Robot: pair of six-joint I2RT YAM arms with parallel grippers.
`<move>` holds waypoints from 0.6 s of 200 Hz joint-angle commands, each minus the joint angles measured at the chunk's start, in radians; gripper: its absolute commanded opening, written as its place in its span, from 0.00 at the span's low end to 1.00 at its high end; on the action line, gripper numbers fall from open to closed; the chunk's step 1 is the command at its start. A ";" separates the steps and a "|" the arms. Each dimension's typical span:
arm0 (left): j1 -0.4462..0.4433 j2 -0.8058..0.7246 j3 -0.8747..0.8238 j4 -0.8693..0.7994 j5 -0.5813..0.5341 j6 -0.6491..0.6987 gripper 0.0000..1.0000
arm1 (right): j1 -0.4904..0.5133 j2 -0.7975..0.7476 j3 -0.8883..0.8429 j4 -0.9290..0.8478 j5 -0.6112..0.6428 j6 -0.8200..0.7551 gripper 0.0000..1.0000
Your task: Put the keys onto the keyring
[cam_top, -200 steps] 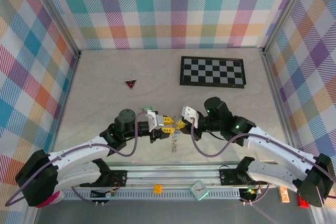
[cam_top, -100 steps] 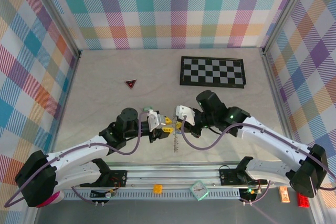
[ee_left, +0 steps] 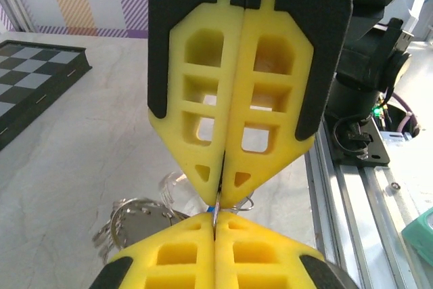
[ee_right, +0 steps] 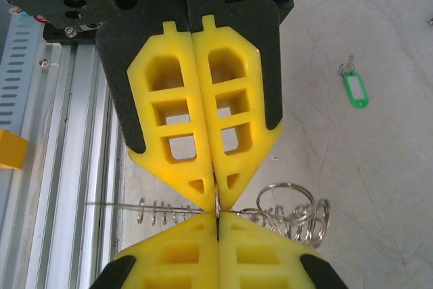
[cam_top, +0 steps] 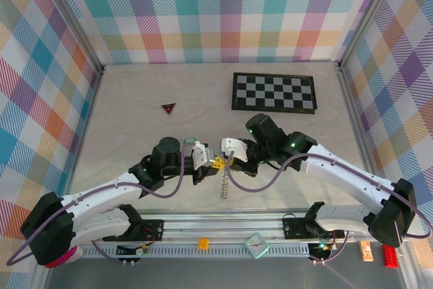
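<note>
On a pale table (cam_top: 135,99) walled in plaid, the left gripper (cam_top: 214,162) and the right gripper (cam_top: 227,160) are met tip to tip. Both are pressed shut. The keyring (ee_right: 216,208) is pinched edge-on at the right one's tips, its chain (cam_top: 223,184) trailing toward the near edge. What the left one holds is the keyring too. The green key (ee_right: 354,89) is seen lying apart on the table.

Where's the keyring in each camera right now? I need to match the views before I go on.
Top external: the keyring is low centre, its chain running down toward the rail.
Left wrist: bottom left, a cluster of rings.
Right wrist: along the bottom, right of centre.
Shared landmark: the aluminium rail, at the bottom in top external, right in left wrist, left in right wrist.
</note>
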 commanded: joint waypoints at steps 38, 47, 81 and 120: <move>-0.013 -0.027 -0.028 0.121 0.019 -0.041 0.00 | -0.061 -0.155 -0.135 0.201 -0.099 0.146 0.31; -0.012 -0.026 -0.044 0.162 0.027 -0.063 0.00 | -0.072 -0.178 -0.166 0.242 -0.120 0.184 0.32; -0.012 -0.020 -0.071 0.249 0.013 -0.126 0.00 | -0.074 -0.229 -0.242 0.306 -0.111 0.251 0.32; -0.011 -0.002 -0.072 0.279 -0.040 -0.217 0.00 | -0.040 -0.242 -0.284 0.325 -0.031 0.261 0.32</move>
